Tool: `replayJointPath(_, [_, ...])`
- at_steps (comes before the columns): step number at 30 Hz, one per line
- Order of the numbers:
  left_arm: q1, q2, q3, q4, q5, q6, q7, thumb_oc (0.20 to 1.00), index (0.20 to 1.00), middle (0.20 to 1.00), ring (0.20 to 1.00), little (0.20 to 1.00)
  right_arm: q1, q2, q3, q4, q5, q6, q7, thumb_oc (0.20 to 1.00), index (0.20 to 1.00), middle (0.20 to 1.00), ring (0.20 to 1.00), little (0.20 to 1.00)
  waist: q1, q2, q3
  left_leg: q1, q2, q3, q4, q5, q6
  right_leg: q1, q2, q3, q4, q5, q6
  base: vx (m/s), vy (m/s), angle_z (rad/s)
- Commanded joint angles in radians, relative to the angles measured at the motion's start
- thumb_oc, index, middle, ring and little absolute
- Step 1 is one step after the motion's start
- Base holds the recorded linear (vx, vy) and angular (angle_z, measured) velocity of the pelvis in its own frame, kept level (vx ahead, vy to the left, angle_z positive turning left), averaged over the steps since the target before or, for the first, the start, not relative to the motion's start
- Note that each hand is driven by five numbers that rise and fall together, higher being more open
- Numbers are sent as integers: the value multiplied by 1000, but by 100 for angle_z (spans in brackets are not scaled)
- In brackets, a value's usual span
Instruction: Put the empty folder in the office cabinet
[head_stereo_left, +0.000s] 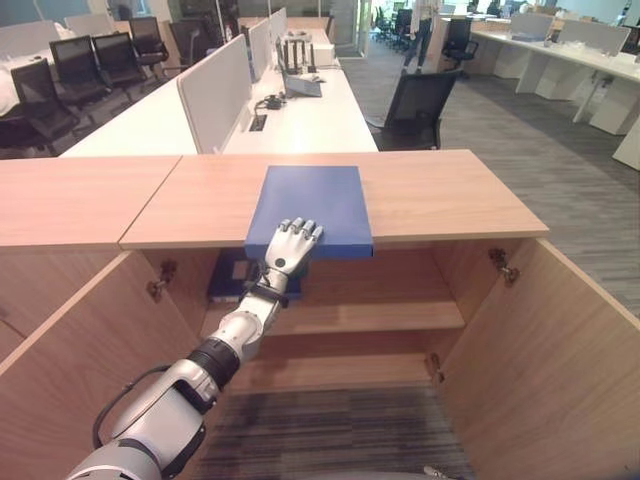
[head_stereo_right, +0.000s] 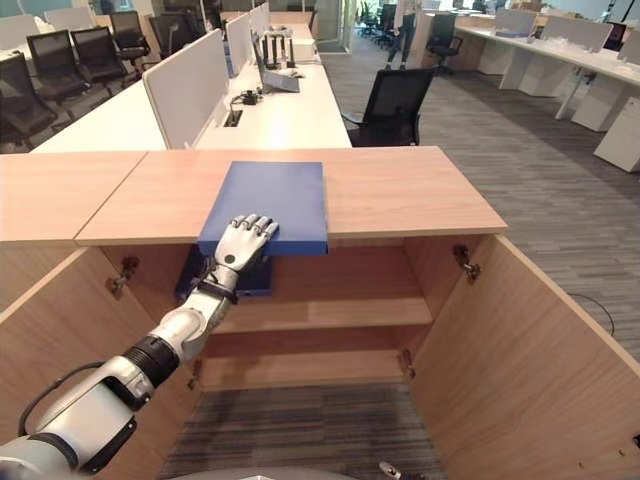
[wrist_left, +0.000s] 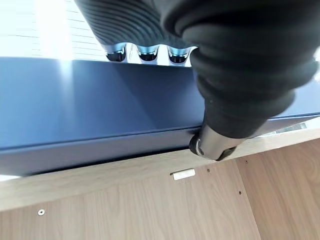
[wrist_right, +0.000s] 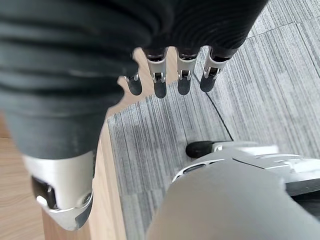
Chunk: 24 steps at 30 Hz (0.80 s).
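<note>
A flat blue folder (head_stereo_left: 315, 200) lies on the wooden top of the office cabinet (head_stereo_left: 440, 195), its near edge sticking out a little past the front. My left hand (head_stereo_left: 288, 248) reaches up from below and grips that near edge. Its fingers (wrist_left: 147, 54) lie over the folder's (wrist_left: 100, 110) top face while the thumb (wrist_left: 215, 145) presses from underneath. Both cabinet doors stand open. My right hand (wrist_right: 170, 80) hangs low over the carpet beside a cabinet door, fingers relaxed and holding nothing.
Inside the cabinet, another blue folder (head_stereo_left: 228, 282) rests at the left of the upper shelf (head_stereo_left: 380, 315). The open doors (head_stereo_left: 560, 340) (head_stereo_left: 90, 350) flank the opening. White desks and a black office chair (head_stereo_left: 415, 105) stand behind the cabinet.
</note>
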Motion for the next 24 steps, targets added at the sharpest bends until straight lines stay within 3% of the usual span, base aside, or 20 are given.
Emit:
replayJointPath(1, [-63, -4, 40, 90, -107, 2, -65, 200, 200, 200, 200, 200, -63, 40, 39, 74, 16, -25, -20, 1000, 1000, 1000, 1000, 1000, 4, -41, 60, 14, -14, -20, 13, -117, 12, 16, -90, -53, 13, 56, 93, 0, 0, 0])
replayJointPath(5, [-13, 9, 112, -64, -216, -39, -104, 200, 200, 200, 200, 200, -64, 39, 29, 62, 20, -22, -23, 1000, 1000, 1000, 1000, 1000, 9, -43, 68, 12, -13, -25, 13, -113, 13, 18, -90, -58, 14, 55, 92, 0, 0, 0])
replayJointPath(6, [31, 17, 154, -170, -294, -80, -134, 200, 200, 200, 200, 200, -65, 38, 19, 53, 22, -20, -24, 1000, 1000, 1000, 1000, 1000, 15, -44, 75, 10, -14, -28, 13, -112, 13, 18, -90, -61, 16, 55, 91, 0, 0, 0])
replayJointPath(7, [142, 47, 240, -391, -439, -159, -180, 200, 200, 200, 200, 200, -65, 40, -4, 39, 22, -17, -23, 1000, 1000, 1000, 1000, 1000, 32, -45, 86, 4, -14, -34, 13, -111, 14, 18, -91, -64, 15, 55, 88, 0, 0, 0])
replayJointPath(8, [157, 56, 250, -413, -442, -155, -193, 200, 200, 200, 200, 200, -62, 41, 2, 38, 22, -16, -23, 1000, 1000, 1000, 1000, 1000, 28, -46, 81, 3, -14, -33, 13, -110, 14, 17, -92, -64, 15, 56, 88, 3, -13, -13])
replayJointPath(9, [339, 98, 377, -663, -618, -254, -262, 200, 200, 200, 200, 200, -53, 47, -24, 16, 12, -17, -8, 1000, 1000, 1000, 1000, 1000, 52, -45, 95, -4, -15, -41, 13, -109, 13, 14, -92, -66, 14, 57, 86, 4, -3, -6])
replayJointPath(18, [522, 145, 537, -940, -1017, -355, -413, 200, 200, 200, 200, 200, -38, 31, -28, 17, -38, -9, 46, 1000, 1000, 1000, 1000, 1000, 74, -34, 104, -13, -18, -55, 13, -103, 7, 19, -87, -83, 8, 55, 82, 8, 3, 10])
replayJointPath(19, [555, 167, 554, -980, -1184, -369, -492, 200, 200, 200, 200, 200, -39, 20, -31, 18, -55, 0, 70, 1000, 1000, 1000, 1000, 1000, 78, -30, 104, -14, -19, -57, 13, -101, 6, 19, -87, -87, 7, 56, 81, 2, 16, 6])
replayJointPath(22, [584, 214, 585, -1046, -1467, -372, -602, 200, 200, 200, 200, 200, -49, 14, -26, 27, -75, 15, 119, 1000, 1000, 1000, 1000, 1000, 82, -26, 105, -16, -20, -60, 13, -98, 4, 20, -88, -90, 7, 58, 83, 0, 0, 0])
replayJointPath(24, [584, 218, 587, -1054, -1486, -371, -609, 200, 200, 200, 200, 200, -52, 15, -23, 29, -78, 14, 127, 1000, 1000, 1000, 1000, 1000, 85, -27, 105, -15, -20, -61, 13, -98, 4, 20, -87, -91, 7, 58, 83, 0, 0, 0])
